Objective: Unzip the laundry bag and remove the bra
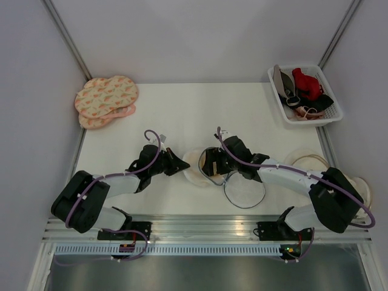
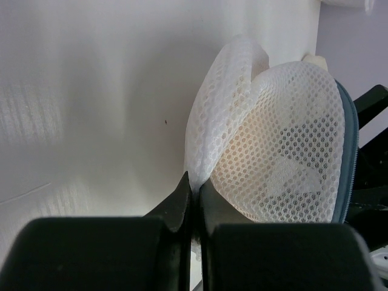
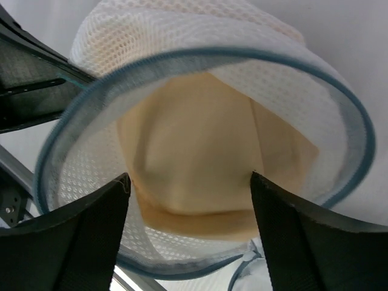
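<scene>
The laundry bag (image 1: 195,167) is a white mesh dome with a dark grey zipped rim, at the table's middle between my two grippers. Its rim stands open towards my right wrist camera (image 3: 200,66), and its loose lid rim (image 1: 244,193) lies on the table beside it. The peach-beige bra (image 3: 206,157) sits inside the open bag. My left gripper (image 2: 194,187) is shut on a fold of the bag's mesh (image 2: 273,139). My right gripper (image 3: 189,182) is open, its fingers on either side of the bra cup at the bag's mouth.
Pink orange-patterned pouches (image 1: 107,99) lie at the back left. A white basket (image 1: 305,117) with red and black garments stands at the back right. Cream round pouches (image 1: 306,161) lie at the right edge, near the right arm.
</scene>
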You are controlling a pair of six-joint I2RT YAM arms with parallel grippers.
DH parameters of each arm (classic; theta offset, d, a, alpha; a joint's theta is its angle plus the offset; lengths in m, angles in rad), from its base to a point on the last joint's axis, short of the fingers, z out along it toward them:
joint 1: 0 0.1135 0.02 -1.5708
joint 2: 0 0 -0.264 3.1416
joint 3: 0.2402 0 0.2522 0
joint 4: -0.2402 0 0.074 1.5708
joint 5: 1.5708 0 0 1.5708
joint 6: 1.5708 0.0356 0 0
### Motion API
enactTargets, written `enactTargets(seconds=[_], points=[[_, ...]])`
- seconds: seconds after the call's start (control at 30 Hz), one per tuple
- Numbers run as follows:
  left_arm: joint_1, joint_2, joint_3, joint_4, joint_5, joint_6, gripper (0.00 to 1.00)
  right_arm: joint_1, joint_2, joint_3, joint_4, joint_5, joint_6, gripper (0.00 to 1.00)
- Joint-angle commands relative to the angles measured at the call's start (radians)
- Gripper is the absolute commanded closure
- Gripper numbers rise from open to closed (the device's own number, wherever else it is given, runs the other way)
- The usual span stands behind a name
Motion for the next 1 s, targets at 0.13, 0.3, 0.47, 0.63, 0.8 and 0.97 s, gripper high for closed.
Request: enactTargets(seconds=[0.13,0.3,0.47,0.63,0.8,0.97], points=[[0.003,0.016,-0.004,0.121,0.059,-0.051,0.98,0.009,0.085,0.009,0.153,-0.076,0.002,0.37],[0.002,0.008,-0.013,0.123,0.056,-0.051,0.98,0.009,0.063,0.005,0.099,0.001,-0.018,1.0],[0.005,0.017,-0.016,0.124,0.053,-0.052,0.98,0.009,-0.008,-0.014,0.003,0.078,-0.036,1.0],[0.025,0.022,-0.024,0.103,0.038,-0.051,0.85,0.009,-0.129,-0.024,-0.161,0.202,-0.042,1.0],[0.04,0.051,-0.027,0.101,0.035,-0.051,0.5,0.01,-0.259,-0.004,-0.261,0.183,-0.068,1.0],[0.043,0.083,-0.019,0.116,0.048,-0.058,0.5,0.006,-0.367,0.022,-0.236,-0.096,-0.108,1.0]])
